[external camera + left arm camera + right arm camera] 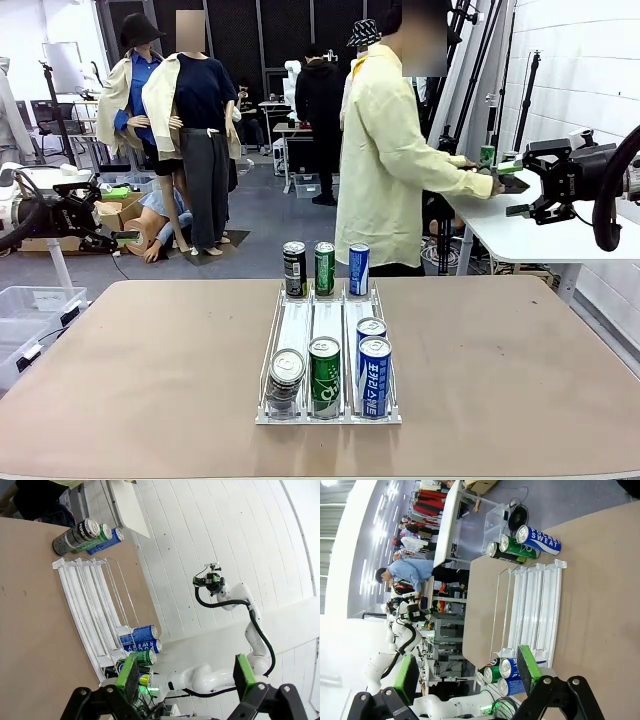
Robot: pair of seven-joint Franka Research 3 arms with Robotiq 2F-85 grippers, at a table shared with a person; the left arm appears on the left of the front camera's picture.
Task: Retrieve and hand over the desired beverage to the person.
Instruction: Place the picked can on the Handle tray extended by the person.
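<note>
- Cans in rack [328, 415] at table front: black [286, 378], green [324, 376], blue [374, 376].
- L gripper [184, 673] open, empty.
- R gripper [466, 672] open, empty.
- Person [385, 160] turned away.

Matt brown table top [150, 370]; glossy metal cans [324, 375] in a white plastic rack [327, 415] with thin wire dividers; at 12 o'clock, the person [385, 165] in loose pale-yellow cloth

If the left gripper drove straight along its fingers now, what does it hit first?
Probably nothing soon. The left gripper is open, and the line between its fingers runs past the near cans and rack toward the right arm and white wall. Depth is unclear.
</note>
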